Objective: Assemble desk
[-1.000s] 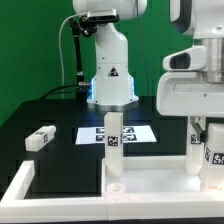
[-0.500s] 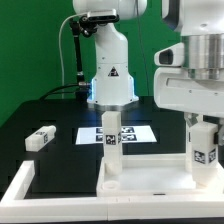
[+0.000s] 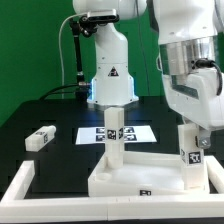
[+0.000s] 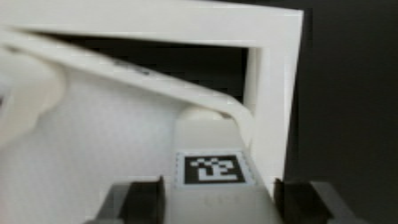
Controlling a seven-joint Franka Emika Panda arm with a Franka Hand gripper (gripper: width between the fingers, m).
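Skewing toward the lower middle of the exterior view, the desk's large flat white plastic tabletop [image 3: 140, 178], a rectangular rimmed panel, now lies at an angle on the black table [image 3: 60, 160]. A second ago it sat squarer and closer to the lower right edge of the frame.

At its lower right corner stands a short square white plastic leg bearing a black-and-white tag, the held leg [image 3: 190, 155], which has travelled leftward together with the panel. The white two-finger end effector [image 3: 193, 128] is clenched on it from above. In the wrist view the tag sits snugly between the two dark fingers [image 4: 143, 205].

A second tagged white post, the upright leg [image 3: 113, 135], stands at the panel's far corner in mid frame and has barely shifted. A third piece, the loose leg [image 3: 40, 137], lies on its side at mid left, well apart and unmoved. The thin flat white marker board [image 3: 135, 133] lies behind the upright leg.

Since the whole panel turned with the arm, the held leg appears engaged in its corner socket. The unbraced tabletop is yielding to the arm's motion, so seating this leg may be harder. More legs remain to be fitted.
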